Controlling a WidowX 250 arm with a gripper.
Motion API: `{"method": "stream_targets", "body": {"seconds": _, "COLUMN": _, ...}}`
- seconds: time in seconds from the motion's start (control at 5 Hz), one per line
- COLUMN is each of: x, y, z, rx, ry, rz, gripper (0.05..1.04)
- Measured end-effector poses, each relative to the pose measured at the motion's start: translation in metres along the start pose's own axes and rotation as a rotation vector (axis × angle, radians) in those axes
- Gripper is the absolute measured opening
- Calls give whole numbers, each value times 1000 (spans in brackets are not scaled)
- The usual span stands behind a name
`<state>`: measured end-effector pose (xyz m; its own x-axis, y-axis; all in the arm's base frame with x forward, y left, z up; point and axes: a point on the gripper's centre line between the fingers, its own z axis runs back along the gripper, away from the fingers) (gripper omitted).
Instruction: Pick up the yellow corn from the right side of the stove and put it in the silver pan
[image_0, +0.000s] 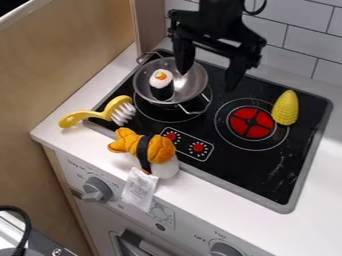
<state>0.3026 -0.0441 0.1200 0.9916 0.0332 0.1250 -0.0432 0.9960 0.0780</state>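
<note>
The black two-finger hand (206, 82) hangs with its fingers well apart and nothing between them. It is over the back of the black toy stove top with a grey border (267, 172), close to the round silver metal pot with wire handles (194, 88). One finger overlaps the pot's far side in the view; the other is off to the right of it, over the black surface. In the pot sits the small white toy sushi with a black band and an orange and green top (160, 82), near the wall on the left. Left of the pot, the yellow brush with white bristles (100, 115) lies with its handle over the white tabletop (310, 220) and its bristles at the stove's edge. The orange and white plush sushi with a black band (160, 149) lies across the stove's front border, its white tag (140, 189) hanging over the front. To the right, the yellow toy corn cob (286, 108) lies just beside the red burner disc (251, 122)
</note>
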Motion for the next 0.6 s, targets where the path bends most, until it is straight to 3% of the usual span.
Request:
{"method": "stream_targets", "body": {"seconds": 0.4, "x": 9, "y": -33, "z": 10, "rx": -4, "ry": 29, "rz": 47, "gripper": 997}}
{"method": "stream_targets", "body": {"seconds": 0.6, "x": 18, "y": -45, "z": 3, "rx": 7, "ry": 1, "rz": 74, "gripper": 997}}
